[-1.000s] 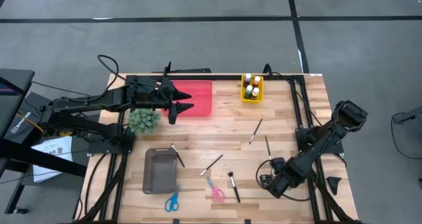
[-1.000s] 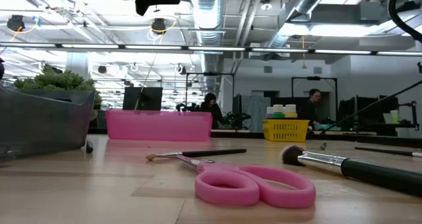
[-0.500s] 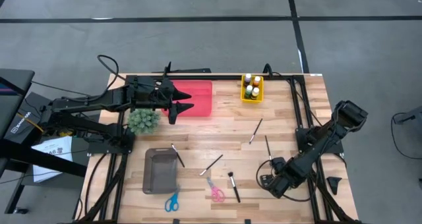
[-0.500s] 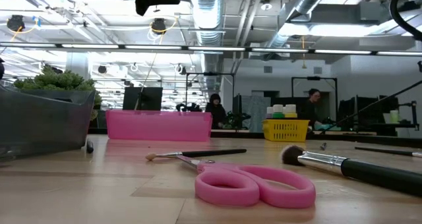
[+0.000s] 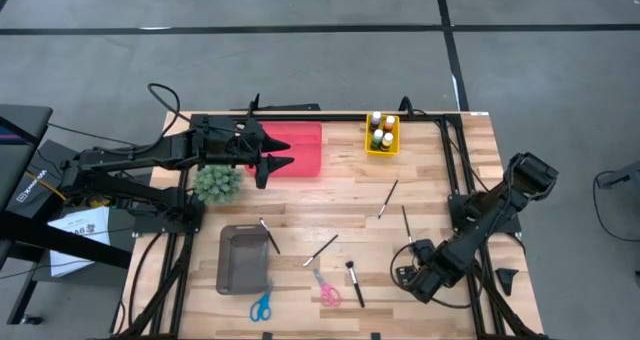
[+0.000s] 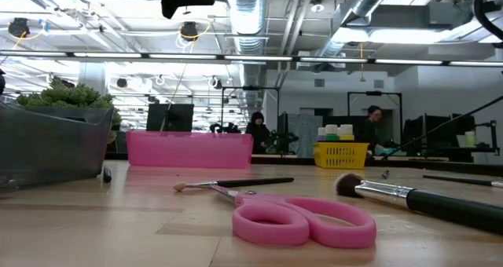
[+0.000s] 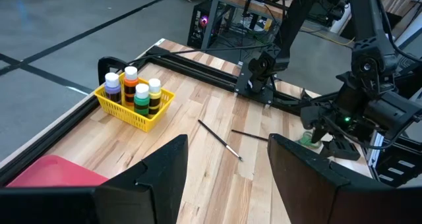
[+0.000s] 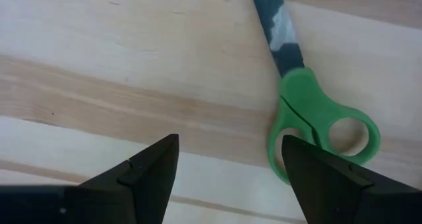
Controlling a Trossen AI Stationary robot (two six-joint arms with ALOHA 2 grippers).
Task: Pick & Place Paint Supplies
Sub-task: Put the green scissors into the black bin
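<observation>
Several paint bottles stand upright in a small yellow basket (image 5: 381,133) (image 7: 134,99) at the table's far edge. Thin dark-handled brushes lie flat on the wood: two at mid-right (image 5: 388,198) (image 5: 406,223), one in the middle (image 5: 320,250), one just right of the grey bin. A thicker brush (image 5: 354,283) lies near the front. My left gripper (image 5: 272,156) (image 7: 227,171) hovers open over the pink tray (image 5: 300,148). My right gripper (image 5: 408,276) (image 8: 227,168) is open, low over the near right of the table, beside green scissors (image 8: 310,112).
A fuzzy green tuft (image 5: 218,183) sits below the left arm. A grey bin (image 5: 243,260) stands at near left. Blue scissors (image 5: 262,305) and pink scissors (image 5: 326,290) (image 6: 302,220) lie near the front edge. Black rails frame the table's sides.
</observation>
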